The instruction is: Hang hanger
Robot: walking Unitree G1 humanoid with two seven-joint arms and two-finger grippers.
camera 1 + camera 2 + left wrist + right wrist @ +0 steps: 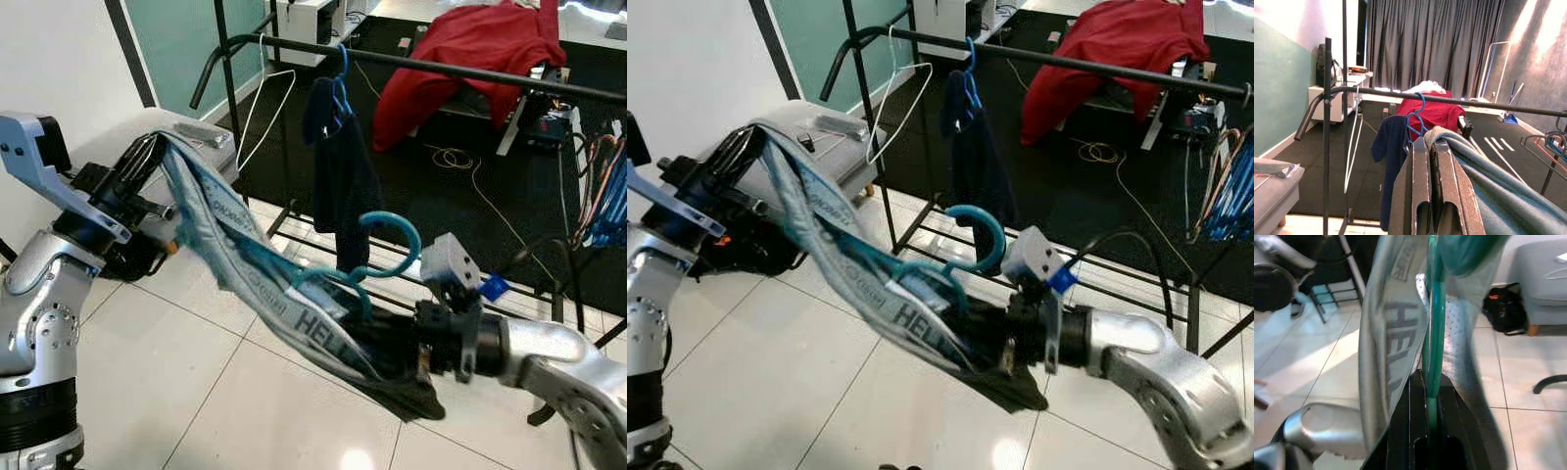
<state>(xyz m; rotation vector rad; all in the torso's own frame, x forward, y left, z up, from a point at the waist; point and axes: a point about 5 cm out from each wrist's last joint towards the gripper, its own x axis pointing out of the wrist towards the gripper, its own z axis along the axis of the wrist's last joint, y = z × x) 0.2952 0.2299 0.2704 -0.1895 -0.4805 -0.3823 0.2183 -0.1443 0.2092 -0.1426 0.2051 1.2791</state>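
In front of the black clothes rail (460, 69), the robot holds a grey-blue garment (245, 264) stretched between its two arms over the white tiled floor (196, 392). On the left, the left gripper (147, 162) is closed on one end of the cloth; in its wrist view the black fingers (1422, 196) sit pressed together with the fabric draped just beside them. The garment sags across toward the right, printed lettering showing along its band. A teal hanger (377, 257) is threaded into it, hook curling upward below the rail and well short of it. On the right, the right gripper (392, 354) is clamped on the hanger's teal bar, which runs between its fingers (1415, 431) in the wrist view. Up on the rail hang an empty white wire hanger (263, 98) and, to its right, a dark garment on a blue hanger (338, 147). Beyond the rail a red cloth (460, 54) lies over something on the dark carpet.
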